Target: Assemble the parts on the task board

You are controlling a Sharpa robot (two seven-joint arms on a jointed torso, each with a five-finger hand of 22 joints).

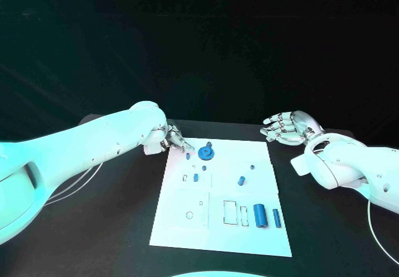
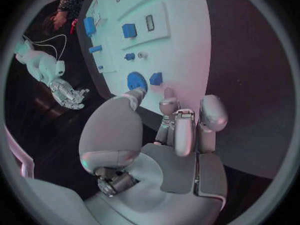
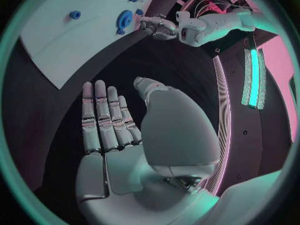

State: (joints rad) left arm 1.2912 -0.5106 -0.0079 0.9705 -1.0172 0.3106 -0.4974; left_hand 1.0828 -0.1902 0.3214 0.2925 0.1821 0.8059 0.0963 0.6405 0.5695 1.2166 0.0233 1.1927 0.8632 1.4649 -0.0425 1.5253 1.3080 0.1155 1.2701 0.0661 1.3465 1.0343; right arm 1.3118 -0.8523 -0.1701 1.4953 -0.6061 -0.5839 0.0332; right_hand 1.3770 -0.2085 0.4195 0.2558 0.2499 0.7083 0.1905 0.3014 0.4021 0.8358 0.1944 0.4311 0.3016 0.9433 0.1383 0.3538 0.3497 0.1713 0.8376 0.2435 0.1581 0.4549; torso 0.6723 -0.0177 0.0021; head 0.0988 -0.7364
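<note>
The white task board lies mid-table. Near its far edge sits a round blue disc with a small blue block just behind it. Several small blue pieces dot the board's middle, one of them right of centre. A thick blue cylinder and a thinner one lie near the right edge. My left hand hovers at the board's far left corner and holds nothing; its thumb reaches toward the disc. My right hand hangs beyond the far right corner, its fingers straight, palm empty.
Outlined slots are marked on the board's near half beside the cylinders. Black tabletop surrounds the board on both sides. The right wrist view also shows my left hand by the disc.
</note>
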